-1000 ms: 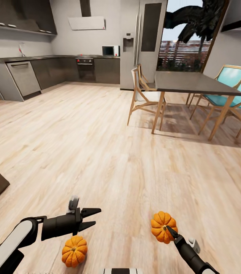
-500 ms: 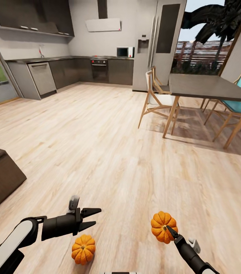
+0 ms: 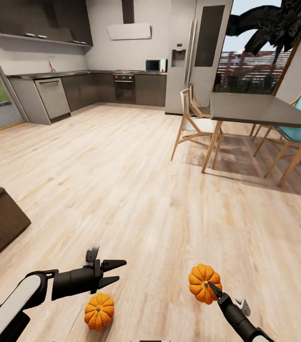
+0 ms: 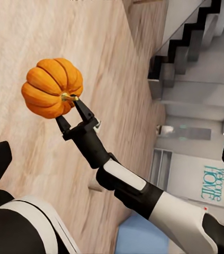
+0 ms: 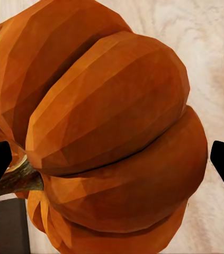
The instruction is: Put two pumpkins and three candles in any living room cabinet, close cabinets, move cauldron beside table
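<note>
Right gripper [image 3: 211, 288], lower right of frame, clamped on one pumpkin [image 3: 202, 283] at its stem and holding it clear of the wood floor [image 3: 136, 190]. Left gripper [image 3: 115, 271], lower left, fingers spread apart and empty. The second pumpkin [image 3: 98, 311] rests on the floor just below and slightly behind the left fingertips, nearer the left arm than the right
</note>
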### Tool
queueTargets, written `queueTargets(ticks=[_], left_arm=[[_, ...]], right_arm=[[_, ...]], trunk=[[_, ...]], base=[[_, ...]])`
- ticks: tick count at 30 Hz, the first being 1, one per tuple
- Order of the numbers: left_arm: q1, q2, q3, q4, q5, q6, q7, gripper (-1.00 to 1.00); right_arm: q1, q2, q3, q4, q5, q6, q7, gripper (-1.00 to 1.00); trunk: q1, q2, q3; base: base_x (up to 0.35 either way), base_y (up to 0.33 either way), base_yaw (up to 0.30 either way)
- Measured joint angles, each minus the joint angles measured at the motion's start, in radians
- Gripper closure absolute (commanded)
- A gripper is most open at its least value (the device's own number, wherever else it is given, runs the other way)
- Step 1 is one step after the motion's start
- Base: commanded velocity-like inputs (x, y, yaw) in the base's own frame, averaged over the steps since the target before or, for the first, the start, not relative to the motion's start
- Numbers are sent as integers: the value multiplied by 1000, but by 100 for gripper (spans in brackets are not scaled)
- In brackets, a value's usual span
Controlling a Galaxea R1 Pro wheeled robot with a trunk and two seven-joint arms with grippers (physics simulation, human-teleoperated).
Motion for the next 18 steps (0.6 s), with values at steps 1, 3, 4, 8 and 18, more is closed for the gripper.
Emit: queueTargets(ticks=[1,3,4,8,18], left_arm=[[0,0,0,0,0,0,0,-100],[0,0,0,0,0,0,0,-100],[0,0,0,0,0,0,0,-100],[0,0,0,0,0,0,0,-100],[0,0,-1,0,1,0,0,-100]], right_arm=[[0,0,0,0,0,0,0,100],[0,0,-1,0,0,0,0,100],[0,0,-1,0,0,0,0,100],[0,0,1,0,0,0,0,100],[0,0,2,0,0,0,1,100]], trunk=[[0,0,0],[0,0,0],[0,0,0],[0,0,0],[0,0,0]], base=[[23,-263,132],[106,-210,182],[178,-161,243],[235,-105,270],[108,-182,170]])
